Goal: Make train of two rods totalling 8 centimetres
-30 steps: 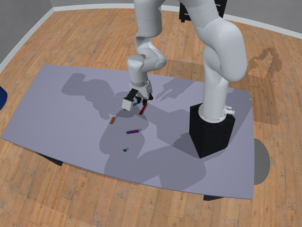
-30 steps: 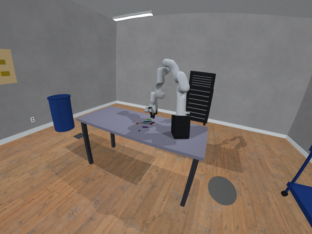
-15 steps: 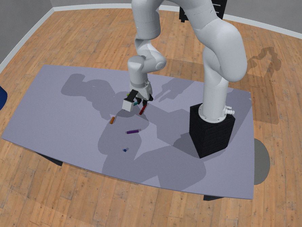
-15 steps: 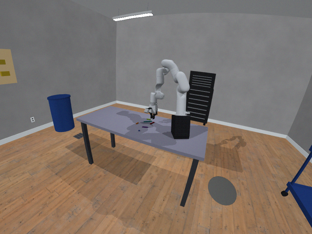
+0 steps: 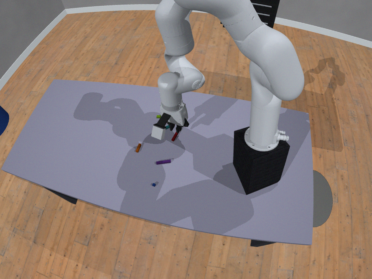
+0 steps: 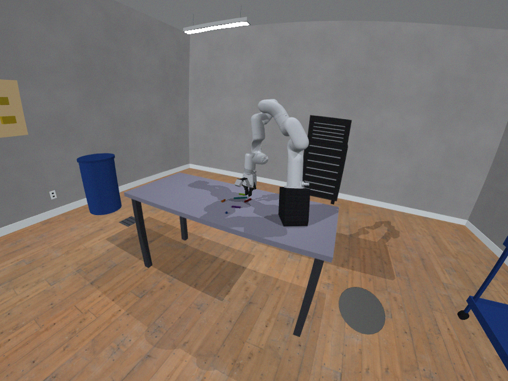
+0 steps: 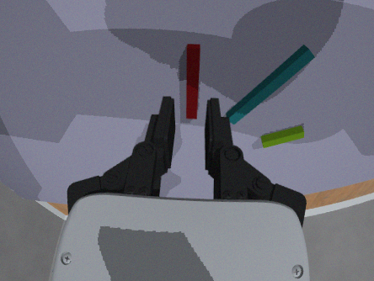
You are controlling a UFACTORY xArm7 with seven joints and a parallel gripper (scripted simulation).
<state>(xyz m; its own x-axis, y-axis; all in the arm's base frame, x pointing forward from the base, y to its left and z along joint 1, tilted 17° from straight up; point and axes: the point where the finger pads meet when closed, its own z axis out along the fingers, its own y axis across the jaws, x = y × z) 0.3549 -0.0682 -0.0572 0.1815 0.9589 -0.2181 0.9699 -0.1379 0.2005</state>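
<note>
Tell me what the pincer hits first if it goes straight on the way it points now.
Probably the red rod: the pincer points down with the rod's near end right by its gap. It holds nothing. Depth is unclear, so the tips may touch the table first.

The top view looks steeply down on the jaws from above. The exterior view stands far off across the room. The wrist view peers close past them; all share the surface point(image 5: 59, 126) beneath.

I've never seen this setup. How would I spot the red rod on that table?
Start at the black pedestal under the white arm, then follow the arm to its gripper over the middle of the grey table. The red rod lies flat just ahead of the fingertips. The turquoise rod and lime rod lie nearby; it is the only red one.
</note>
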